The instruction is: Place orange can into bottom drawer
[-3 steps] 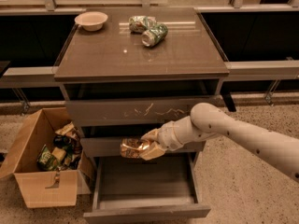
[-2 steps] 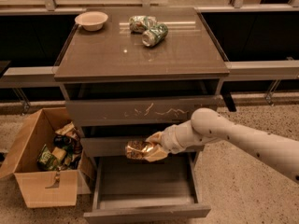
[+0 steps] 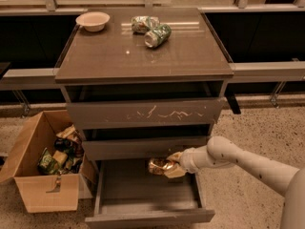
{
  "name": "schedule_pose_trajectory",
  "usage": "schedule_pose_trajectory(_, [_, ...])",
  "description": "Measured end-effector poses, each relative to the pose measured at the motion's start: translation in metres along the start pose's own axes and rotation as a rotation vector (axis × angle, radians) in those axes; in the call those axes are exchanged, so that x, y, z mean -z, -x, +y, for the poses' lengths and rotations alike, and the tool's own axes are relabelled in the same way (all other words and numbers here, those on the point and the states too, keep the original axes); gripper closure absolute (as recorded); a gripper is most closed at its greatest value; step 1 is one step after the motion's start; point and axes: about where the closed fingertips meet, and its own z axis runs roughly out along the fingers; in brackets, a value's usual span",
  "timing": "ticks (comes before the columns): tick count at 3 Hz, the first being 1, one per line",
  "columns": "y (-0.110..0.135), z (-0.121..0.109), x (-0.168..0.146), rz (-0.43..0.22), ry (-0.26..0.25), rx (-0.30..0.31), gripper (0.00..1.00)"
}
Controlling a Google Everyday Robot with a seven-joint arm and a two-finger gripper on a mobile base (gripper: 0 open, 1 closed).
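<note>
- One pale robot arm point(image 3: 248, 163) reaches in from the right edge, low beside the cabinet front.
- Its gripper point(image 3: 169, 168) sits just under the middle drawer front point(image 3: 143, 148), above the back part of the open bottom drawer point(image 3: 147, 218).
- The fingers are clenched around the orange can point(image 3: 157, 166), which lies on its side with its creased gold end pointing left.
- The can is within the drawer's opening, over the grey floor near the right rear; whether it touches the floor cannot be told.
- The bottom drawer is pulled well out, its low front panel nearest the camera.
- Above, the top drawer front point(image 3: 145, 113) carries white scratch marks and stands slightly out from the frame.
- On the glossy brown cabinet top point(image 3: 143, 56) a green can point(image 3: 157, 35) lies on its side, touching a green-and-white can point(image 3: 143, 23) behind it.
- A small pale bowl point(image 3: 92, 20) stands at the top's back left corner.
- An open cardboard box point(image 3: 45, 194) of crumpled wrappers sits on the floor just left of the cabinet.
</note>
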Motion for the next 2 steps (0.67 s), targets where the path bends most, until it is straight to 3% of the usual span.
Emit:
schedule_pose_trajectory(1, [0.000,0.000,0.000,0.000,0.000,0.000,1.00])
schedule_pose_trajectory(2, [-0.017,0.001,-0.010,-0.003,0.011,0.034,1.00])
